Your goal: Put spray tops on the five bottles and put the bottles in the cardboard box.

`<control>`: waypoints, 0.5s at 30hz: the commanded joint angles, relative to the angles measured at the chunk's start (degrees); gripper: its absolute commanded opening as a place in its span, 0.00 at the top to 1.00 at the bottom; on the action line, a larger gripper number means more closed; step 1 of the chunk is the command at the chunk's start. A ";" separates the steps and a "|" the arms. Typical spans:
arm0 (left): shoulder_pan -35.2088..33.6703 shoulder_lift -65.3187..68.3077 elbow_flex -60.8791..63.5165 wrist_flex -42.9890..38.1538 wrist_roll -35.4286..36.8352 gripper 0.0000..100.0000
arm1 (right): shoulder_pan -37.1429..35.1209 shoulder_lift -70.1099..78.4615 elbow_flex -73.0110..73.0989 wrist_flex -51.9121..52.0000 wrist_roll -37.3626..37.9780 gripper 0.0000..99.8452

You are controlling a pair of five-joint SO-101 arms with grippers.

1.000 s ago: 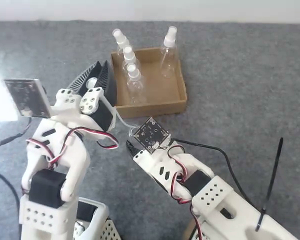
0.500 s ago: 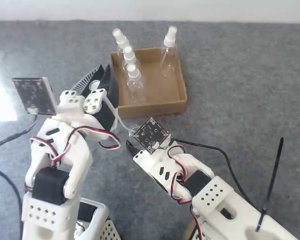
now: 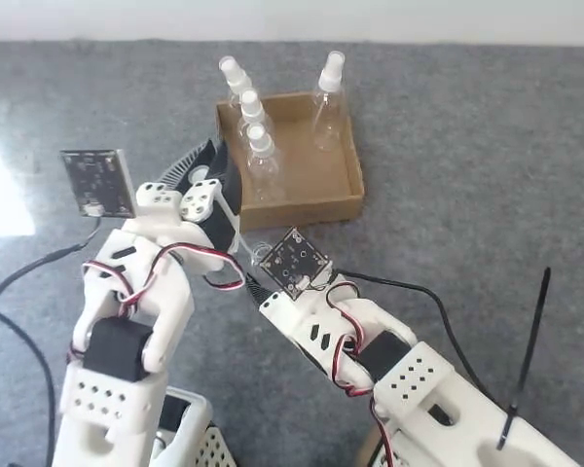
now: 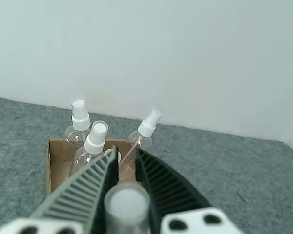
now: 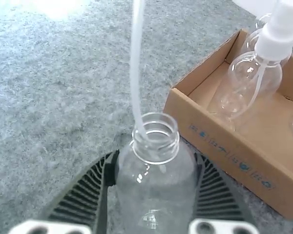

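The open bottle point(image 5: 154, 187) is being held upright just in front of the cardboard box point(image 3: 297, 209), with the right hand point(image 5: 155, 163) clamping its body. A spray top point(image 4: 127, 202) is sitting pinched in the left hand point(image 4: 127, 155) above it, its tube point(image 5: 136, 73) dipping into the bottle's neck. Four topped bottles point(image 3: 264, 167) are standing inside the box on the grey tabletop point(image 3: 467, 146).

Brown box point(image 3: 302, 209), clear bottles point(image 3: 265, 173), white tops point(image 3: 260, 139)
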 commanded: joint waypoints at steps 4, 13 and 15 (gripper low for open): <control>0.09 -1.32 1.27 -1.67 -0.88 0.99 | -0.40 -2.33 -0.88 -1.45 0.70 0.89; 0.26 -1.32 7.60 -7.56 -0.53 0.99 | -0.13 -2.33 -0.88 -1.63 0.70 0.89; 0.26 -1.32 9.01 -9.14 -0.44 0.99 | -0.04 -2.33 -0.88 -1.63 0.70 0.89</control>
